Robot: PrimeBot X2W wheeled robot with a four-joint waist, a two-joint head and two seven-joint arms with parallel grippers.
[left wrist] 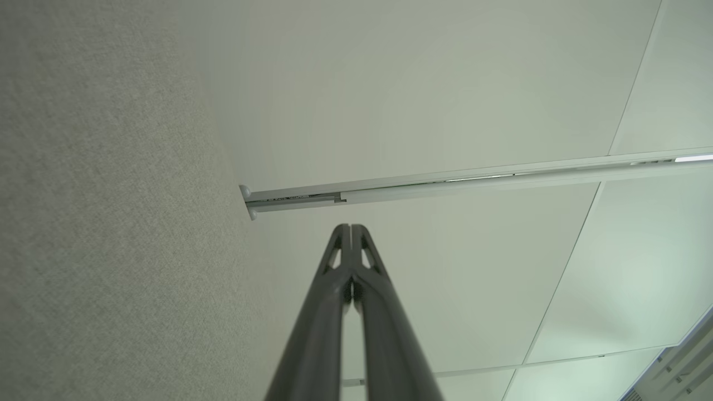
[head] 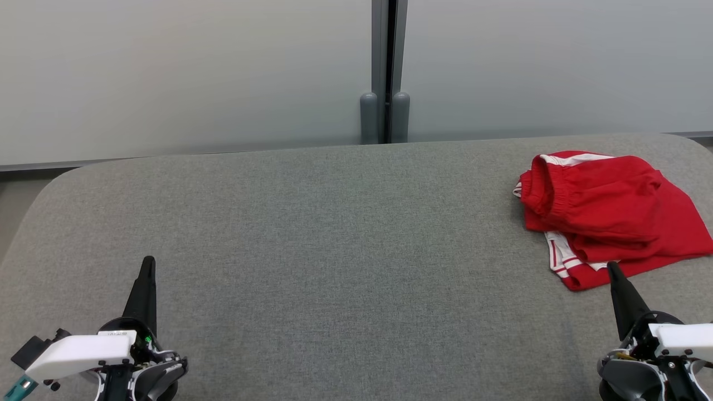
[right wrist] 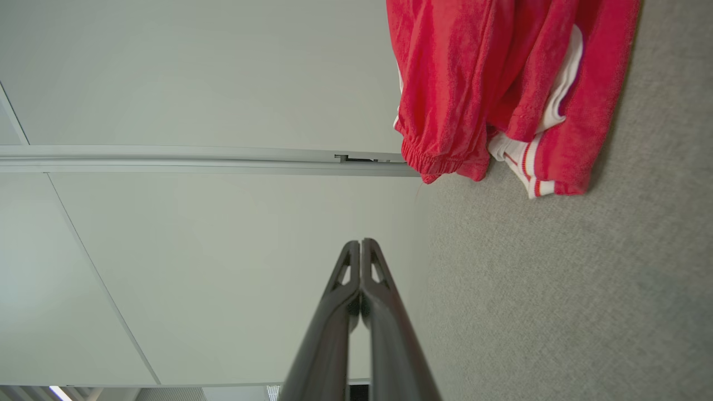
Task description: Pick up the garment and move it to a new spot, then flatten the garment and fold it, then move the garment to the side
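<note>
The garment (head: 607, 214) is a pair of red shorts with white trim, lying crumpled at the far right of the grey fabric table (head: 334, 234). In the right wrist view the garment (right wrist: 501, 83) lies ahead of the fingers and off to one side. My right gripper (head: 613, 266) is shut and empty, its tip just short of the garment's near edge; its fingers (right wrist: 361, 245) press together. My left gripper (head: 148, 259) stands at the lower left, shut and empty, far from the garment, with its fingers (left wrist: 351, 228) closed tip to tip.
Pale wall panels (head: 178, 72) rise behind the table, joined by a grey post (head: 384, 111) at mid-back. The table's rounded corners show at the far left and far right.
</note>
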